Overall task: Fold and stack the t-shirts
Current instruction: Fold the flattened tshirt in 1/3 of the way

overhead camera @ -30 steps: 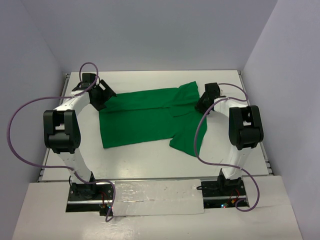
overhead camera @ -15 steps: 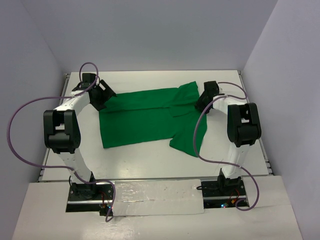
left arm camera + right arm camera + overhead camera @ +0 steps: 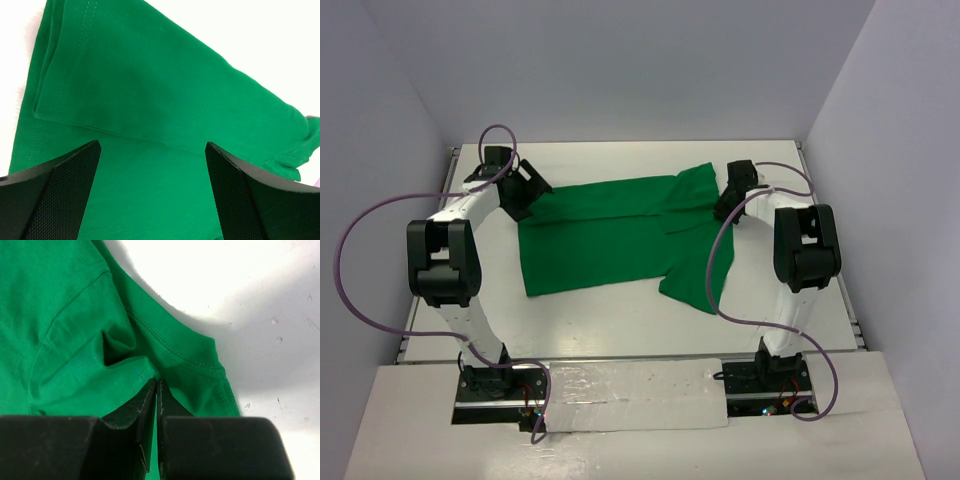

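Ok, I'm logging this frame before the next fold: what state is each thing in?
shirt: lying out, partly folded, one layer lapped over another.
left pincer: open, over the shirt's left end.
right pincer: shut on the shirt at a hemmed edge.

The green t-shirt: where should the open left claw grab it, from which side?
Probably the hem corner of the t-shirt, from above: it lies flat on the table, and the folded edge gives a pinchable lip. The left gripper hangs open over it; the right gripper is shut on its other end.
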